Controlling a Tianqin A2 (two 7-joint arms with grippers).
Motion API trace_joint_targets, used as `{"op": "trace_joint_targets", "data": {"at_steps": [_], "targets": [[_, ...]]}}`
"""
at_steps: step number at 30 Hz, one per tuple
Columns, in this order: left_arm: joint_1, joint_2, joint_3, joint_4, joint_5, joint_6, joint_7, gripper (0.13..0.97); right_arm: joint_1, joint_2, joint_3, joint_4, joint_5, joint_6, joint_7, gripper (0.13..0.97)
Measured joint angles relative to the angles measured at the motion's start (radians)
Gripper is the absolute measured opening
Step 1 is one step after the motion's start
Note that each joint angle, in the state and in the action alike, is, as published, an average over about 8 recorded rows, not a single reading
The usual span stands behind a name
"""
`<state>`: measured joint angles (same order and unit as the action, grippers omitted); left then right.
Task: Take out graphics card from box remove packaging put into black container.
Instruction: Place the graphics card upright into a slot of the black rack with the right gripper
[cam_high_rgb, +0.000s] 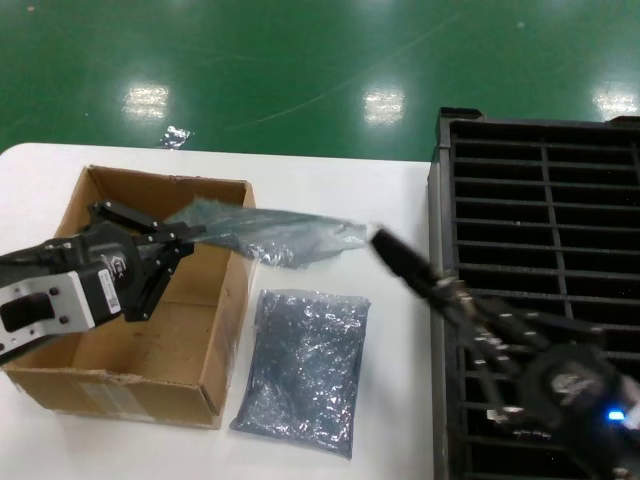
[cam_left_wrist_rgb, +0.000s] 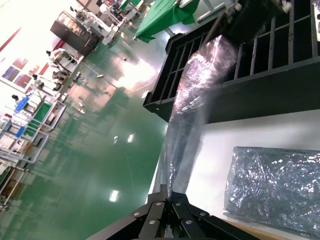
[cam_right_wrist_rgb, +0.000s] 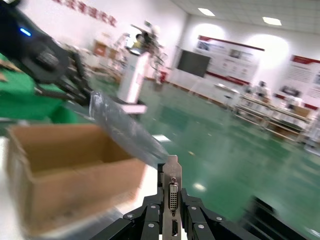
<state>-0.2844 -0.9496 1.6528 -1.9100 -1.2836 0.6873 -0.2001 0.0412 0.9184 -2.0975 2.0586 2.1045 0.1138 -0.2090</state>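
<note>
My left gripper (cam_high_rgb: 186, 238) hovers over the cardboard box (cam_high_rgb: 150, 330) and is shut on one end of the crinkly grey packaging bag (cam_high_rgb: 270, 235), which hangs stretched in the air towards the right. My right gripper (cam_high_rgb: 450, 292), blurred, is over the left part of the black container (cam_high_rgb: 545, 200) and is shut on the graphics card (cam_high_rgb: 400, 258). The card's far end is at the bag's open mouth. The right wrist view shows the jaws (cam_right_wrist_rgb: 171, 205) clamped on the silver bracket (cam_right_wrist_rgb: 171, 192). The left wrist view shows the jaws (cam_left_wrist_rgb: 169, 196) pinching the bag (cam_left_wrist_rgb: 192, 100).
A second grey anti-static bag (cam_high_rgb: 300, 370) lies flat on the white table (cam_high_rgb: 340, 180) between the box and the container. It also shows in the left wrist view (cam_left_wrist_rgb: 275, 185). A small foil scrap (cam_high_rgb: 175, 135) lies on the green floor beyond the table.
</note>
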Motion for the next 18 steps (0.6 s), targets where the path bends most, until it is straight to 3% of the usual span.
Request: {"op": "trace_joint_targets", "data": {"at_steps": [4, 7, 18], "targets": [[0.0, 0.0, 0.0, 0.0, 0.0, 0.0, 0.0, 0.139, -0.121, -0.013, 0.165, 0.001, -0.061, -0.029, 0.047, 0.188], [0.0, 0.0, 0.0, 0.0, 0.0, 0.0, 0.0, 0.139, -0.155, -0.035, 0.224, 0.001, -0.07, -0.005, 0.048, 0.188], [0.0, 0.0, 0.0, 0.0, 0.0, 0.0, 0.0, 0.139, -0.135, -0.063, 0.22, 0.0, -0.041, 0.087, 0.013, 0.188]]}}
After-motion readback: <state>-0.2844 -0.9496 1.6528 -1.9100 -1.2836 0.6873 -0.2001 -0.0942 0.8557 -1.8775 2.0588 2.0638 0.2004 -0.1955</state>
